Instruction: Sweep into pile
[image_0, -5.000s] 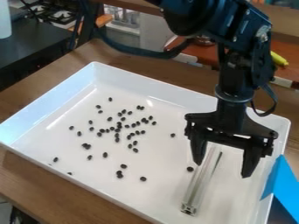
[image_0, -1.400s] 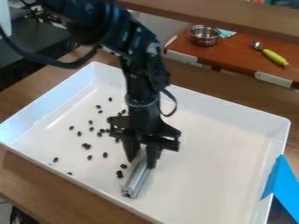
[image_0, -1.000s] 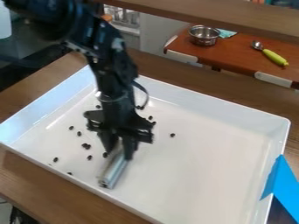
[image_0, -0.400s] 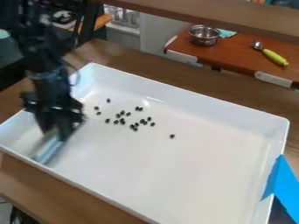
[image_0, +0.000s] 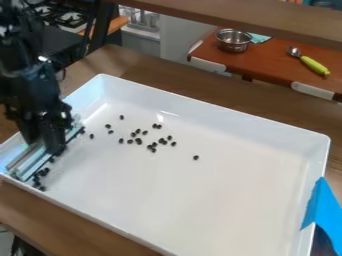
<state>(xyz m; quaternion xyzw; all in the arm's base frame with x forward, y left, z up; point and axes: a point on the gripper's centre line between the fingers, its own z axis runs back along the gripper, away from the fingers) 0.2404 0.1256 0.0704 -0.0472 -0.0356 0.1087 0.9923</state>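
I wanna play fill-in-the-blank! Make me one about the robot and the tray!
The dark beans lie in a ____ tray.
In the picture, the gripper is at the tray's ____ end.
The tape by the tray's right edge is ____.
Missing words: white; left; blue.

bright light, glare on tray (image_0: 234, 195)

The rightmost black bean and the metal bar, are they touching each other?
Apart: the camera view shows white tray floor between the black bean and the metal bar.
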